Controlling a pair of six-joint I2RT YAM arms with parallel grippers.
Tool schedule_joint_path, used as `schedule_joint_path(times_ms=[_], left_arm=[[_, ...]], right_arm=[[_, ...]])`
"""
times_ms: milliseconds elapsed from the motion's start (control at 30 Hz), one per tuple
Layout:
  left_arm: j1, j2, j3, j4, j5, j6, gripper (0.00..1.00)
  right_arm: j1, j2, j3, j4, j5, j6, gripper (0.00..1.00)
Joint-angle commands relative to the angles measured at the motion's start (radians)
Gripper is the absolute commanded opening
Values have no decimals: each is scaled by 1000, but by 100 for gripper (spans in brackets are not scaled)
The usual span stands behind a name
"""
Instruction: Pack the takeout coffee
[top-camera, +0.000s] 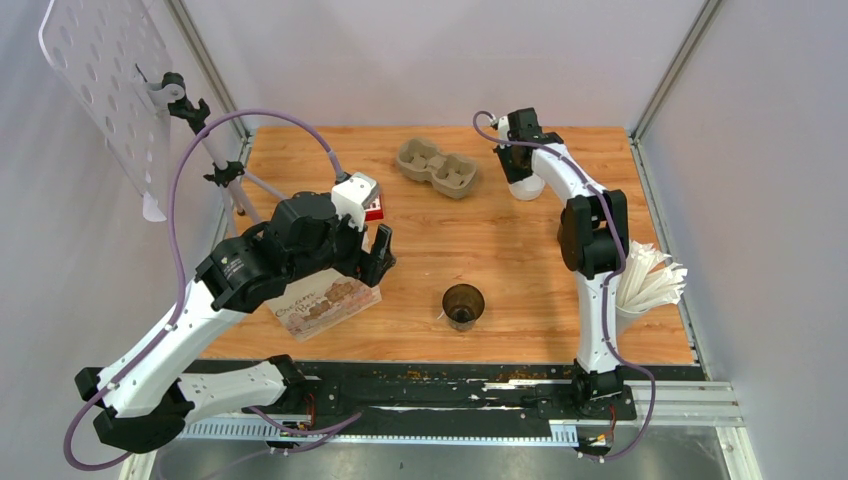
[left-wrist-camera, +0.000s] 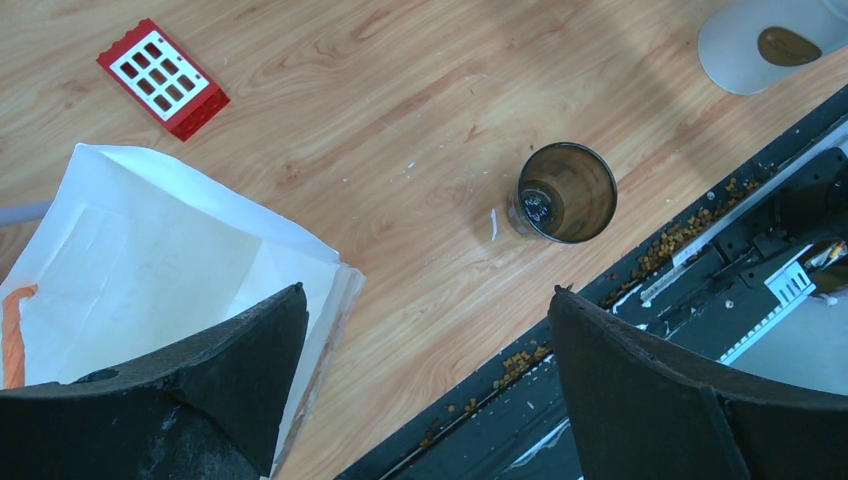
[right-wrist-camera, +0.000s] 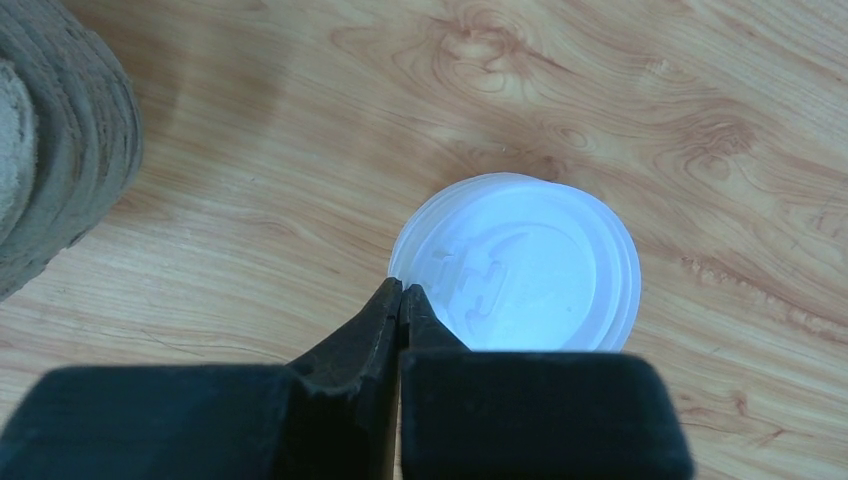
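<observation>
One worry: right claw (right-wrist-camera: 401, 297) is pinched together at the lid (right-wrist-camera: 515, 265) rim, thin edge may slip out; left claw (left-wrist-camera: 428, 292) gapes apart well clear of cup (left-wrist-camera: 565, 192), can't tip it.

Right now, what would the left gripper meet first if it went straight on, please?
Most likely the bare wooden table, between the paper bag and the open brown cup. The left gripper, jaws open, points down there; the bag's corner is close.

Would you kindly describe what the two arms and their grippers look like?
The left arm and right arm have white links and black joint housings, each with a lilac cable. The left carries small white lettering. The left gripper and right gripper have matte black, wedge-shaped fingers.
</observation>
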Motion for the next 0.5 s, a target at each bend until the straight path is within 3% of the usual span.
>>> schedule_joint_path(times_ms=[0, 467], left_arm=[[-6, -12, 24, 19, -12, 7, 96], [-6, -46, -1, 80, 29, 111, 98]], right_arm=[[-7, -33, 38, 7, -17, -16, 0], [-4, -225, -44, -11, -34, -22, 0]])
